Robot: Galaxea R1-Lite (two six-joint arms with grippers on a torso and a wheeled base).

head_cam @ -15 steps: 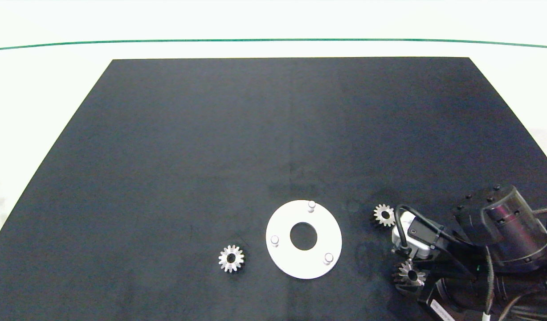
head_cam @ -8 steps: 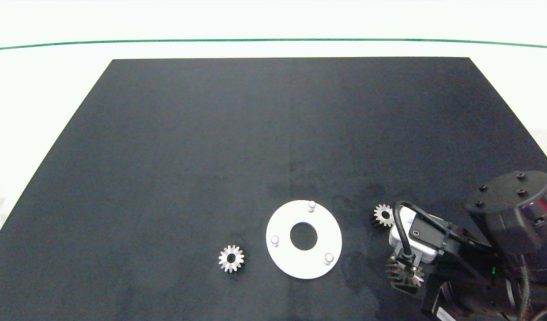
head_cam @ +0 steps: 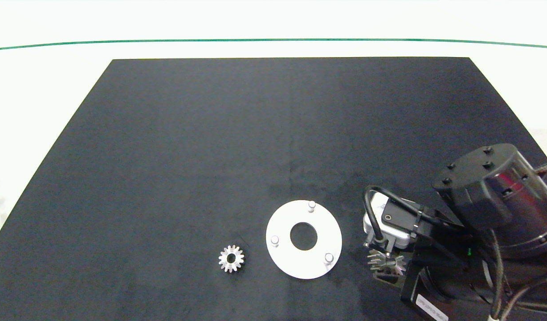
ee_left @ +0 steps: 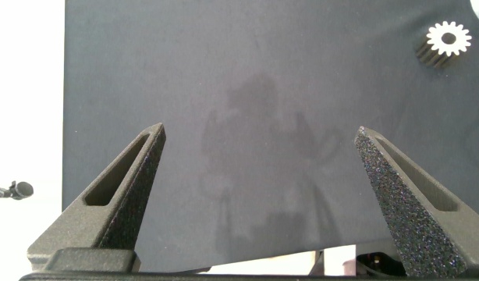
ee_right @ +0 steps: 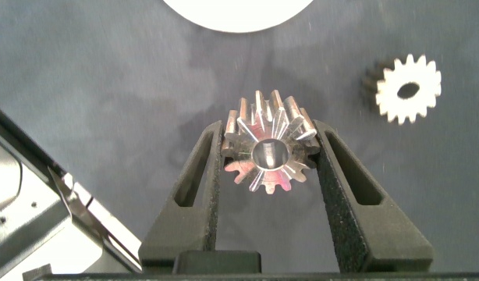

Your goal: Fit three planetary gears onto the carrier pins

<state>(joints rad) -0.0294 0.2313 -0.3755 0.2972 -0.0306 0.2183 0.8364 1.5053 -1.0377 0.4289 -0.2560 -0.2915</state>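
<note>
The white carrier disc [head_cam: 282, 256] lies flat on the black mat with its three carrier pins upright: one at the far side [head_cam: 311, 205], one on the left [head_cam: 275, 240], one at the near right [head_cam: 328, 257]. My right gripper [ee_right: 267, 140] is shut on a silver planetary gear [ee_right: 265, 150] and holds it just right of the disc [ee_right: 235, 12], above the mat [head_cam: 386, 263]. A second gear [head_cam: 231, 258] lies flat left of the disc. A third gear [ee_right: 409, 90] rests loose on the mat beside the right gripper; the right arm hides it from the head camera. My left gripper [ee_left: 259, 133] is open over bare mat.
The black mat [head_cam: 211, 133] covers most of the white table, whose bare top borders it. The bulky right arm [head_cam: 483, 209] fills the near right corner. A gear [ee_left: 448, 39] shows at the corner of the left wrist view.
The right arm has moved left toward the disc, carrying its gear along. Its wrist now covers the loose gear that showed right of the disc in the head view.
</note>
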